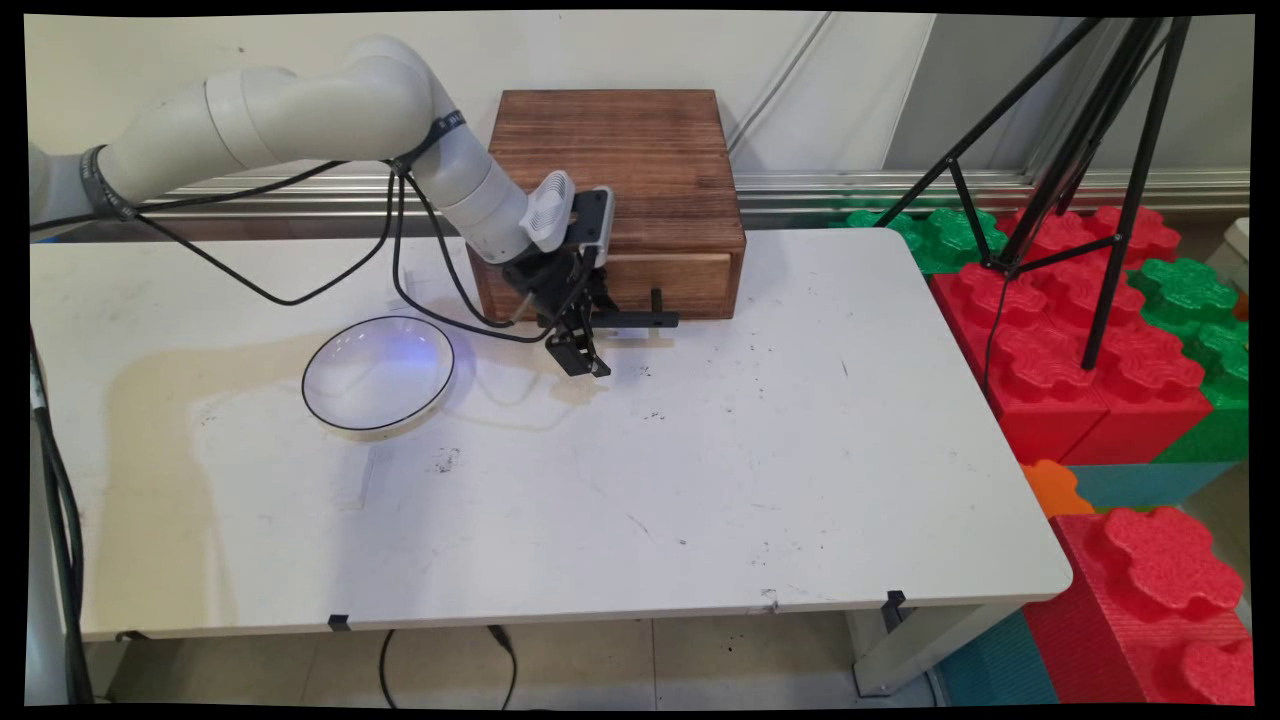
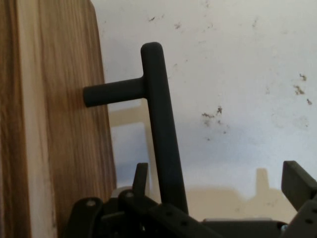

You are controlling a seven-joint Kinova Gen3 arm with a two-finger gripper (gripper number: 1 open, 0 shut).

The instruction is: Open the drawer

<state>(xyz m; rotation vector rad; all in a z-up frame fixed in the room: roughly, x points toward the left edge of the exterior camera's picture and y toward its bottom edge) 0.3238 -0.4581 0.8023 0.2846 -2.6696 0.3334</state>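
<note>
The gripper [image 2: 218,171] sits closest to the hand camera. Its jaws stand wide open and hold nothing. Between its fingers [image 2: 140,174] runs the black bar handle [image 2: 159,124]. The bar lies close beside one finger and well apart from the other. I cannot tell whether the near finger touches it.

The handle's long axis runs level along the front of the wooden box [image 2: 54,124], standing off it on short posts. In the hand view it leads straight away from the hand, so the jaws straddle it across its width, near its middle. The post in view points back into the wood.

In the main view the gripper [image 1: 585,345] hangs low at the box's front left. It reaches down and across to the handle [image 1: 632,320], which sticks out from the drawer front [image 1: 670,283] towards the table's near side. The box [image 1: 620,150] stands at the back of the white table [image 1: 700,480]. Left of the box and a little forward lies a white plate [image 1: 378,373] with a dark rim, apart from the gripper. Black cables [image 1: 420,290] droop from the arm between the plate and the box. Well to the right of the box, off the table, are foam blocks [image 1: 1060,350] and a black tripod [image 1: 1080,150].
</note>
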